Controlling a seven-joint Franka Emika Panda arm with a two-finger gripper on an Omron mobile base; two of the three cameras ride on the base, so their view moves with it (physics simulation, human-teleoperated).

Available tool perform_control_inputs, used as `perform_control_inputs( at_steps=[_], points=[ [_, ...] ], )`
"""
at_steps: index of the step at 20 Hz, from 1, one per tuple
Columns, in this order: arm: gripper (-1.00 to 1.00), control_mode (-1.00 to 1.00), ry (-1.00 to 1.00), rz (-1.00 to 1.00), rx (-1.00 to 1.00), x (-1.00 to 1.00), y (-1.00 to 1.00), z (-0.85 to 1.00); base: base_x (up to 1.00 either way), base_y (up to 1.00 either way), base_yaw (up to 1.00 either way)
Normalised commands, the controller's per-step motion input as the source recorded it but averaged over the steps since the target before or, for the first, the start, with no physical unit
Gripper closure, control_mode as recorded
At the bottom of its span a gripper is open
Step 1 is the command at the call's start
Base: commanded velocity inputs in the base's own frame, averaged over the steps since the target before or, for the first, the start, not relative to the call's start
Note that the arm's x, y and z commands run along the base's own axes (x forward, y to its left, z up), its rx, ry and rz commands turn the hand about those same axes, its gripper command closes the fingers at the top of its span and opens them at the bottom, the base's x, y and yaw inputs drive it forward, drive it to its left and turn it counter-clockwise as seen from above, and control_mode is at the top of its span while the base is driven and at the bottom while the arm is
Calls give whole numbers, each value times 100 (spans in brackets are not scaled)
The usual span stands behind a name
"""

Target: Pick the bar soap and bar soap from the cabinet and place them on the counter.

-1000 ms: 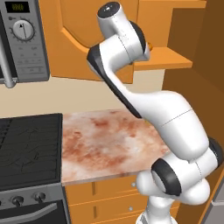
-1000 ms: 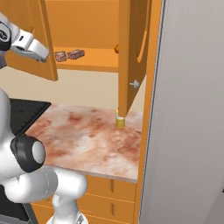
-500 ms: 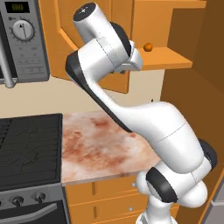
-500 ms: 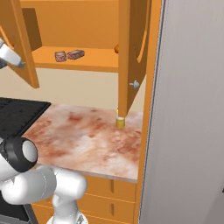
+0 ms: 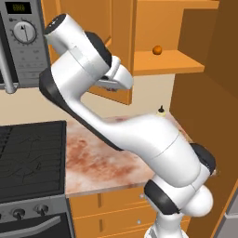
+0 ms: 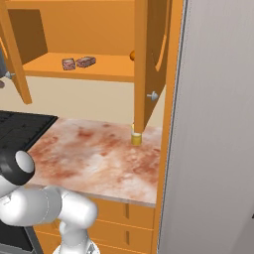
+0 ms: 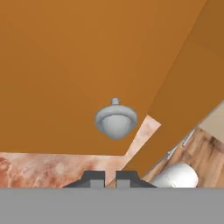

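Observation:
Two bar soaps lie side by side on the open cabinet's orange shelf, left of its middle. The cabinet's left door stands swung wide open. My gripper is shut, its fingertips almost touching with nothing between them. It points at the silver knob of that door from a short way off. In the left base view my hand is up at the door's lower edge, above the counter.
A yellow bottle stands on the counter under the open right door. A small orange ball sits on the shelf. A black stove and a microwave are on the left, and a tall grey panel on the right.
The arm has swung left and down, and the left cabinet door has opened wider. The gripper stayed shut.

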Motion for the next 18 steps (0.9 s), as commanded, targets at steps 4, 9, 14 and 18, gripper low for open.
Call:
perform_control_inputs(
  at_steps=[4, 9, 14, 18],
  points=[
    [-100, -100, 1, -11, 0, -25, 29, -20, 0, 0, 0],
    [-100, -100, 3, -3, 0, -52, -6, -11, 0, 0, 0],
    [-100, -100, 1, 1, 15, -83, -57, -7, 0, 0, 0],
    [-100, -100, 4, 7, 33, -61, -67, 0, 0, 0, 0]
  ],
)
